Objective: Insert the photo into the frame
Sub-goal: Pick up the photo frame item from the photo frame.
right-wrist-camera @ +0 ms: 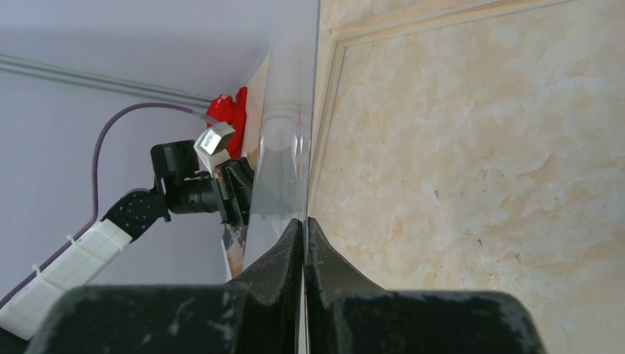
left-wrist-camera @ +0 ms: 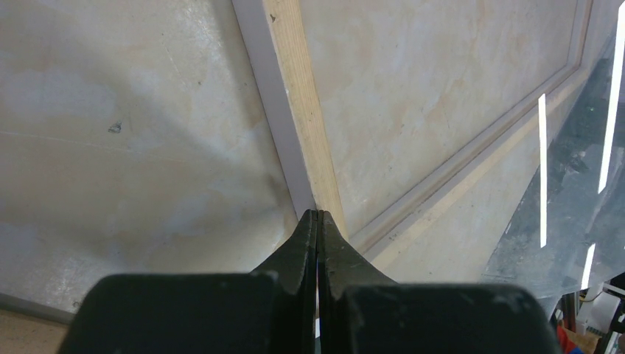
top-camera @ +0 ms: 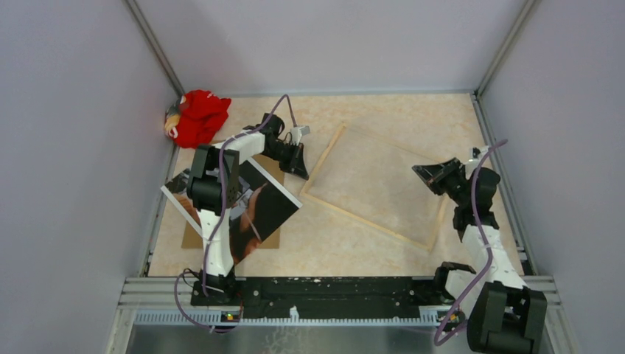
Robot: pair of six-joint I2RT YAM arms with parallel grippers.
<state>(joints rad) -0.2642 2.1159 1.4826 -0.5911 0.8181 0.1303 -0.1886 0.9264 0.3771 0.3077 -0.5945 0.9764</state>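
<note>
Left claw (left-wrist-camera: pixel 318 215): we see it pressed together, tips at the wooden rail of the frame (left-wrist-camera: pixel 306 110).
Right claw (right-wrist-camera: pixel 304 221): pressed together, pinching the edge of a clear sheet (right-wrist-camera: pixel 284 147).
Frame: back up, mid-surface (top-camera: pixel 332 254).
Photo (top-camera: pixel 269 205): we find it face up on a brown board (top-camera: pixel 193 237), left of the frame, apart from it.

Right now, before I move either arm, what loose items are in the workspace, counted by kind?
photo: 1
frame: 1
brown backing board: 1
clear pane: 1
red cloth: 1
Total: 5
</note>
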